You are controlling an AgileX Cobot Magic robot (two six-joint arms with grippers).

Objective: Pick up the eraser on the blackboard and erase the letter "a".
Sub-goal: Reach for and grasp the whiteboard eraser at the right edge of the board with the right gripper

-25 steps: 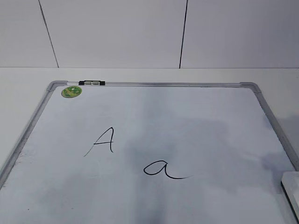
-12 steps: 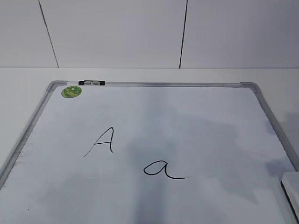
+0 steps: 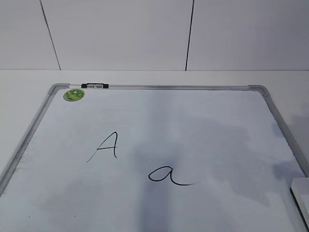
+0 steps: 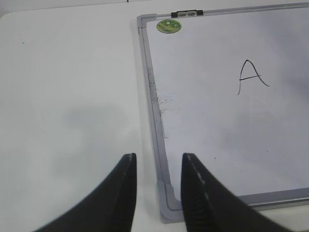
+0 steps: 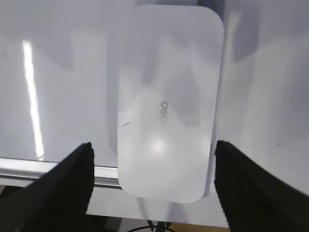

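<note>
The blackboard (image 3: pixel 203 121) is a white dry-erase board with a grey frame and a round green sticker (image 3: pixel 74 94). The handwritten letter "a" (image 3: pixel 169 175) sits low in the middle of it. The white eraser (image 5: pixel 169 101) lies flat over the board's frame, and only its edge shows at the bottom right of the exterior view (image 3: pixel 301 195). My right gripper (image 5: pixel 153 150) is open, with one finger on each side of the eraser and gaps between. My left gripper (image 4: pixel 158 162) is open and empty above the board's near corner (image 4: pixel 166 203). Neither gripper shows in the exterior view.
A capital "A" (image 3: pixel 107 145) is written left of the "a", also in the left wrist view (image 4: pixel 251 76). A small black-and-clear clip (image 3: pixel 95 86) sits on the far frame by the sticker. A white table (image 4: pixel 72 96) surrounds the board, with a white panelled wall behind.
The shadows on the board's right half have shifted slightly. The board, the letters and the eraser's edge have not moved.
</note>
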